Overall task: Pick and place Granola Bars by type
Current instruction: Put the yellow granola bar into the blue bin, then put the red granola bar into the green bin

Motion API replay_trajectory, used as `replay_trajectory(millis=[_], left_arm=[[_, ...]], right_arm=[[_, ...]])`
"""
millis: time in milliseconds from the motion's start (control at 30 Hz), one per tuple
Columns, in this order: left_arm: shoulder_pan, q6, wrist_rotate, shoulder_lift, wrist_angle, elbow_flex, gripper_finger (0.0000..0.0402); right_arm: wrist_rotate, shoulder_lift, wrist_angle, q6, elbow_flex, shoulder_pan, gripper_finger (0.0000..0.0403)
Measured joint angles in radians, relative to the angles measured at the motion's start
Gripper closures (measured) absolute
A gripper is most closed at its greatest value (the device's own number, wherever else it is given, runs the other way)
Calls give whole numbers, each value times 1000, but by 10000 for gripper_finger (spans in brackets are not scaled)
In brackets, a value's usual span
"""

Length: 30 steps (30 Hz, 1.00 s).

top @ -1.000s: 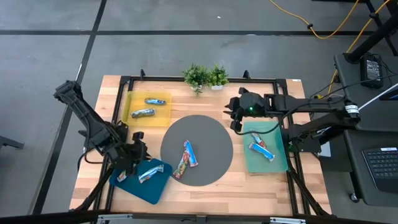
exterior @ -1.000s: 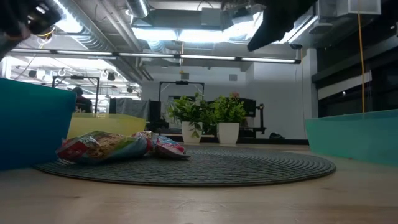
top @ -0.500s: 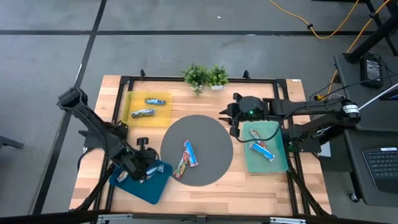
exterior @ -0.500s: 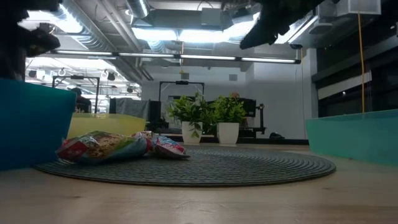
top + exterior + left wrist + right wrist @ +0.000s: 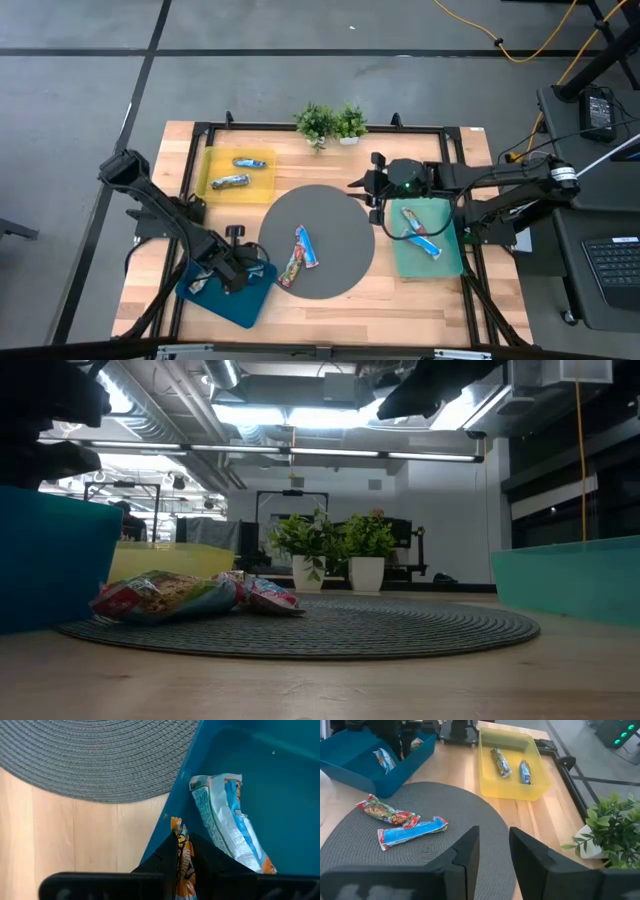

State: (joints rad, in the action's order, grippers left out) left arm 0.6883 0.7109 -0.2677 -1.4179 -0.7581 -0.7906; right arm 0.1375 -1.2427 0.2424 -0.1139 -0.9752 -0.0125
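As we look down on the worktop (image 5: 420, 295), we note the following.

Edges: we see a dark frame running round the worktop, with two potted plants (image 5: 331, 123) at the far edge.
Open room: we find bare wood between the round grey mat (image 5: 340, 215) and the yellow tray (image 5: 207, 185), and more along the near edge.
Left gripper (image 5: 232, 270): we see it low over the blue tray (image 5: 245, 305), near the wall facing the mat; its jaws are pinching an orange-printed wrapper (image 5: 184, 860) between them.
Right gripper (image 5: 370, 192): we see it held above the worktop at the mat's right rim, just beside the green tray (image 5: 450, 262); its jaws stand a little apart with nothing between them.
Blue tray: we see one bar (image 5: 227, 820) in a white, blue and orange wrapper lying inside, close to the held wrapper.
Yellow tray: we count two bars (image 5: 512, 766), side by side and apart.
Green tray: we see at least one blue bar (image 5: 421, 232); the arm may hide more.
Mat: we see a blue bar (image 5: 412, 831) and a red-green bar (image 5: 384, 811) lying near the middle, their ends touching.
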Motion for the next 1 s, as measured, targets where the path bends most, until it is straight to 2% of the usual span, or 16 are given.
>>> replay_trajectory(millis=[200, 633, 833, 1000], left_arm=[[-1, 0, -7, -1, 0, 0, 349], [-1, 0, 25, 24, -14, -1, 233], [-1, 8, 13, 51, -163, -91, 218], [-1, -12, -65, 54, -265, -193, 217]], right_arm=[[0, 0, 4, -4, 0, -19, 293], [0, -11, 9, -26, 0, -31, 293], [0, -46, 8, -26, 0, -31, 293], [0, -80, 7, -26, 0, -31, 293]])
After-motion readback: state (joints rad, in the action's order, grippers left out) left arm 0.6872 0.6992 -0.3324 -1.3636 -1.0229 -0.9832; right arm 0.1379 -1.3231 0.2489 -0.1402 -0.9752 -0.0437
